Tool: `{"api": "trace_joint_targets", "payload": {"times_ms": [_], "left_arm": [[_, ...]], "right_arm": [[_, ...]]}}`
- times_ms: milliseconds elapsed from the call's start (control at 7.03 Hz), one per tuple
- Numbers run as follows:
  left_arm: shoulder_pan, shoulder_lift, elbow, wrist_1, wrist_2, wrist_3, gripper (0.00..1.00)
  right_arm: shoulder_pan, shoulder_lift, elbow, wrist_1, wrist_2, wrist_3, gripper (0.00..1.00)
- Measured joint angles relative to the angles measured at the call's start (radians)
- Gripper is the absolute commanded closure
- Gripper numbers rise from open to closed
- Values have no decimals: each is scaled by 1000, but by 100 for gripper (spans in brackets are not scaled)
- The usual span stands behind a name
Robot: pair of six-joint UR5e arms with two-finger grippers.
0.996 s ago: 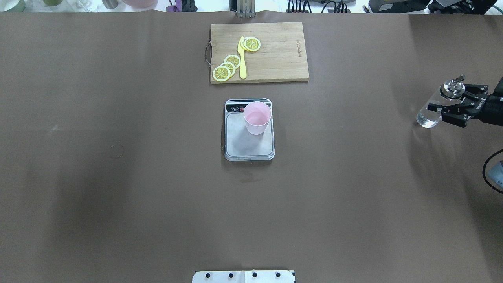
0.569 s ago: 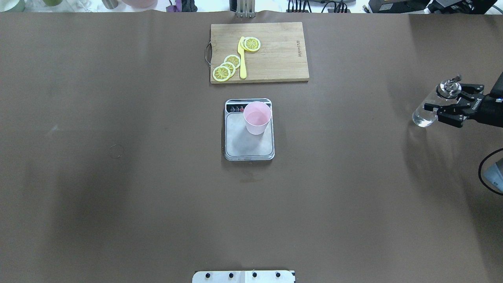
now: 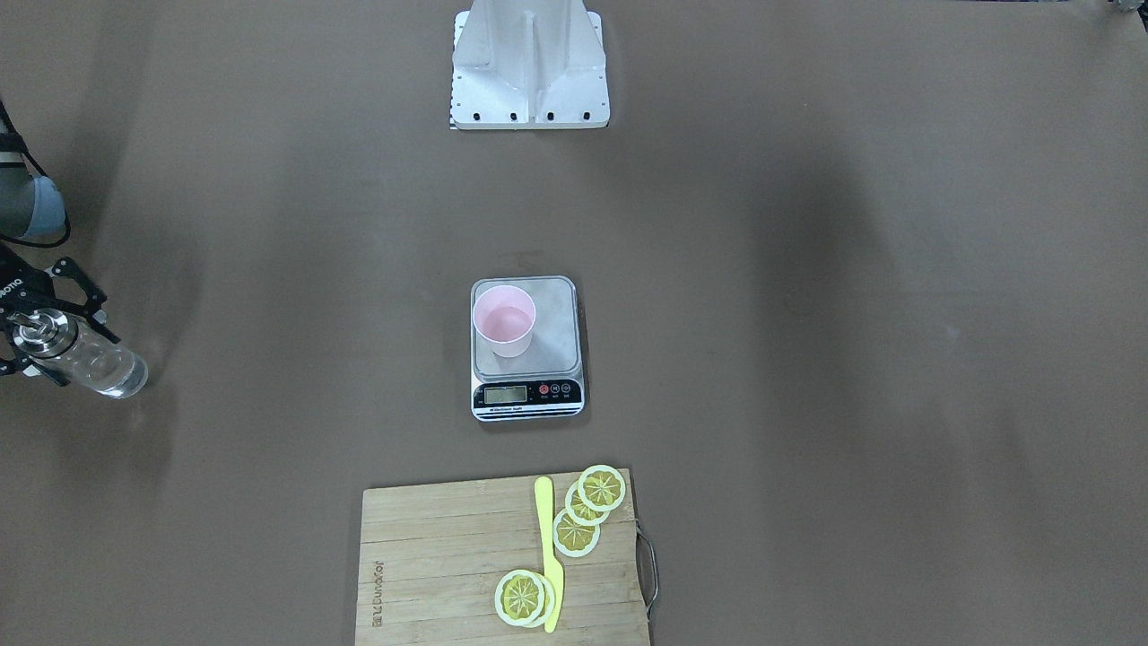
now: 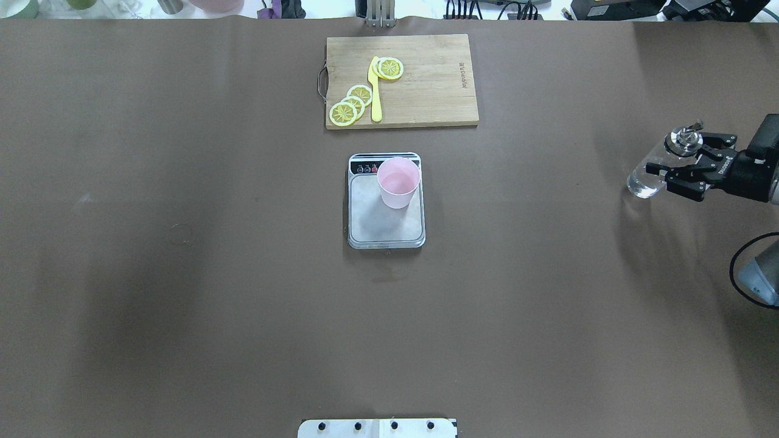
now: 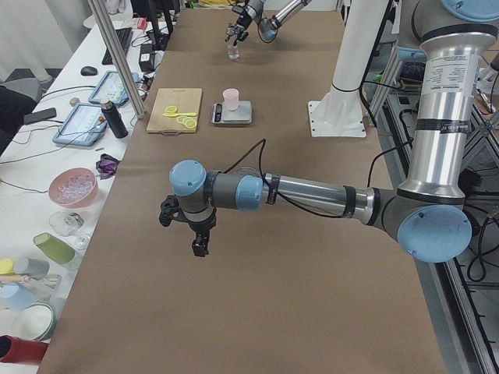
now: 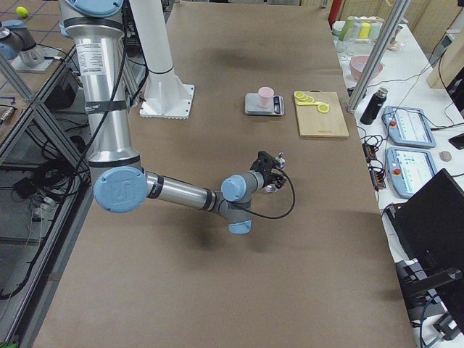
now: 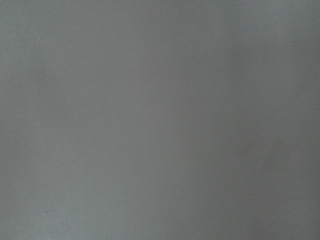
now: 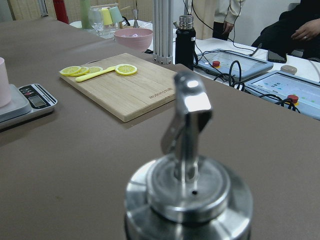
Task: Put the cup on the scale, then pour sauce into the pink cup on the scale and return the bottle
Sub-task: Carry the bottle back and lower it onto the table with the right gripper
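The pale pink cup (image 4: 398,181) stands upright on the far right part of the silver scale (image 4: 386,226) at the table's middle, with clear liquid in it (image 3: 504,320). My right gripper (image 4: 672,165) is shut on the clear glass bottle (image 4: 644,179) just below its metal spout cap, at the table's right end. The bottle is upright with its base at the tabletop; I cannot tell whether it touches. The cap fills the lower middle of the right wrist view (image 8: 189,186). My left gripper (image 5: 195,230) shows only in the exterior left view, over bare table; I cannot tell its state.
A wooden cutting board (image 4: 426,91) with lemon slices (image 4: 352,104) and a yellow knife (image 4: 375,91) lies beyond the scale. The robot's base plate (image 4: 377,428) is at the near edge. The left wrist view shows only brown table cover.
My right gripper has moved with the bottle to the left in the overhead view. Cup and scale have not moved.
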Motion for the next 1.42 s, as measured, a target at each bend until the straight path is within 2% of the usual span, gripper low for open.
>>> {"api": "trace_joint_targets", "payload": {"times_ms": [285, 996, 1423], "left_arm": [[0, 0, -1, 0, 0, -2, 1], [-1, 0, -3, 0, -1, -5, 1], [0, -3, -6, 0, -2, -1, 1]], "right_arm": [[-3, 4, 0, 3, 3, -9, 69], [-52, 7, -1, 16, 10, -33, 67], [-58, 6, 4, 18, 11, -34, 48]]}}
